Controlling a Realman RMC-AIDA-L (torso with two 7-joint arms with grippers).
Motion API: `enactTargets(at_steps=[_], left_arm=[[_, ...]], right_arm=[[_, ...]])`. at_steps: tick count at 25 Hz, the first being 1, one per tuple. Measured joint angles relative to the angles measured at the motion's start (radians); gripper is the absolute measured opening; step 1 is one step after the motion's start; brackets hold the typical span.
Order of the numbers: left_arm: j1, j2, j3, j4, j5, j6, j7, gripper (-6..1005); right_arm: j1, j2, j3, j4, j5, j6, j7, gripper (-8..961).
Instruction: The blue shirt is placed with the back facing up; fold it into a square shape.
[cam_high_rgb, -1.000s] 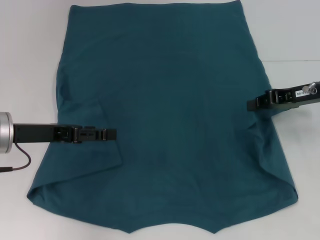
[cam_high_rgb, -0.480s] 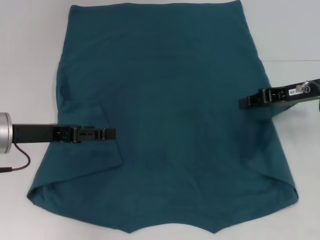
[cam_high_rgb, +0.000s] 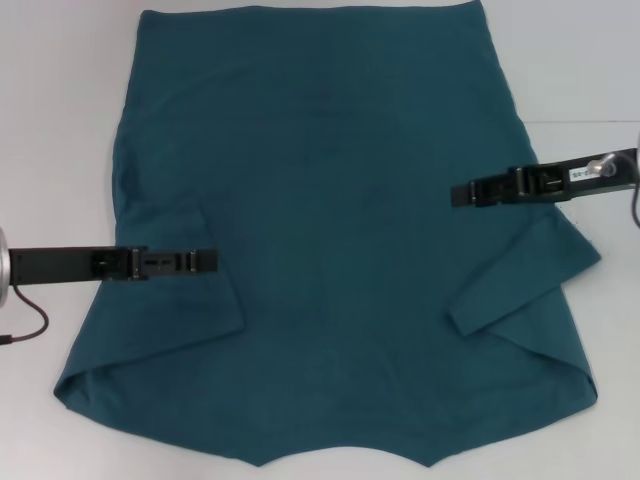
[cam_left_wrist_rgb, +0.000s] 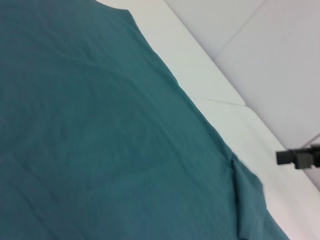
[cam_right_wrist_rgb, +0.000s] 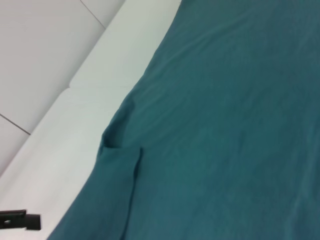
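Now blue shirt (cam_high_rgb: 340, 230) lengthwise, collar toward robot.

The blue shirt (cam_high_rgb: 330, 230) is a plain dark teal-blue with no pattern or print showing. Around it, the table (cam_high_rgb: 60, 120) is white. The left gripper (cam_high_rgb: 205, 261) and right gripper (cam_high_rgb: 462, 193) over the shirt are black.

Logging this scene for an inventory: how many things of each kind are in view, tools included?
Blue shirt: 1
Robot tools: 2, the left tool and the right tool, both over the shirt
Table: 1
Total: 4
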Motion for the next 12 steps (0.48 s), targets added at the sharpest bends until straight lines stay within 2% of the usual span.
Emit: enactTargets(at_steps=[3,12], left_arm=[[0.004,0.013,-0.006,0.000,0.000,0.005,-0.065,919],[0.052,0.063,-0.015,-0.008,-0.026,0.068,-0.348,919]], right_arm=[[-0.007,-0.024,0.015,0.005,0.002,-0.052,0.034,525],[-0.072,-0.075,0.046,-0.002,0.001,-0.195,0.132,515]])
